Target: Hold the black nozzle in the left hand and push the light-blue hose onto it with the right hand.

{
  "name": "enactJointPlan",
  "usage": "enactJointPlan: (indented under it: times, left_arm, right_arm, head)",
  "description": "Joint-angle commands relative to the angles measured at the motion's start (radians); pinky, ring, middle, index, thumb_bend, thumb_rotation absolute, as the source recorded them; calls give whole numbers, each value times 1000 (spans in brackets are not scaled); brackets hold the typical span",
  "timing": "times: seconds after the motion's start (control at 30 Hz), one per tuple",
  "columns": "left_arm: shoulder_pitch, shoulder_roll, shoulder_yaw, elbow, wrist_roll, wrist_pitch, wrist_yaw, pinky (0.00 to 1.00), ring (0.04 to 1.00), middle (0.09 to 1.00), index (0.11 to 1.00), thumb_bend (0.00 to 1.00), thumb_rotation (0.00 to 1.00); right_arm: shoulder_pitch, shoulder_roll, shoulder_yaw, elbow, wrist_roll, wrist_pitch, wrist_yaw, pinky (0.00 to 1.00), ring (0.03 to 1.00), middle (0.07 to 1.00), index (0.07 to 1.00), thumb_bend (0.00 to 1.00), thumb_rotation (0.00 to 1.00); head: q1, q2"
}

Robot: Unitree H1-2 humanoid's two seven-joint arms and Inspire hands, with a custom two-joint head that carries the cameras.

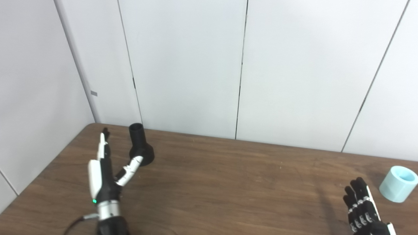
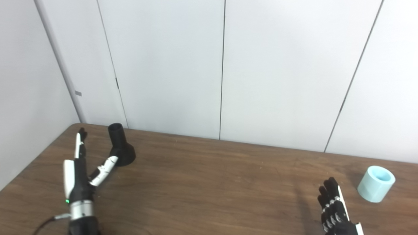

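A brown wood-grain surface (image 1: 228, 182) stands against white wall panels (image 1: 183, 65). The black nozzle (image 1: 139, 144) stands upright on its flared base near the far left corner, narrow tube end pointing up. The left robot hand (image 1: 107, 166) reaches toward it, released and holding nothing, with fingers (image 1: 104, 143) stretched straight out to the left of the nozzle and the thumb (image 1: 130, 168) angled out so its tip lies in front of the nozzle's base; whether the thumb touches the base cannot be told. A small green light (image 1: 94, 201) glows at the wrist.

The light-blue hose (image 2: 375, 183), a short, thick-walled piece, sits on the surface at the far right, upright so its open end faces up. The right robot hand (image 2: 334, 209) is just beside it, nearer the camera and apart from it, fingers extended and slightly spread, grasping nothing.

No brand, label or readable writing shows on any item; a small grey tab (image 1: 93, 93) on the wall is blank.
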Motion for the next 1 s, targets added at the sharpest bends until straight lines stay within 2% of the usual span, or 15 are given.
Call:
enactJointPlan:
  times: [0.0,0.17,0.27,0.53,0.7,0.97]
  left_arm:
    - [-32,33,-7,16,35,25,-3,1000,1000,974,1000,775,589]
    - [-65,81,-26,47,31,94,-24,1000,1000,961,1000,773,591]
    - [-92,104,-33,80,19,112,-39,1000,968,923,969,737,569]
    - [-129,138,-54,126,23,131,-53,1000,963,944,923,750,576]
    - [-149,157,-88,128,42,165,-73,1000,968,934,843,732,554]
    - [-193,181,-109,176,36,170,-103,1000,962,926,742,753,547]
  right_arm:
    - [68,9,1,76,-3,-18,7,1000,1000,1000,1000,668,902]
    - [72,8,4,69,-10,-15,6,1000,1000,1000,1000,667,894]
    - [72,3,1,77,-14,-17,8,1000,1000,1000,1000,665,887]
    - [77,0,3,71,-24,-15,7,1000,1000,1000,1000,677,873]
    - [82,-4,2,71,-27,-13,8,1000,1000,1000,1000,696,859]
    - [91,-3,5,59,-38,-9,7,1000,1000,1000,1000,713,846]
  head:
    - [0,2]
    - [-4,6]
    - [-5,9]
    - [-11,14]
    - [-14,18]
    - [-20,25]
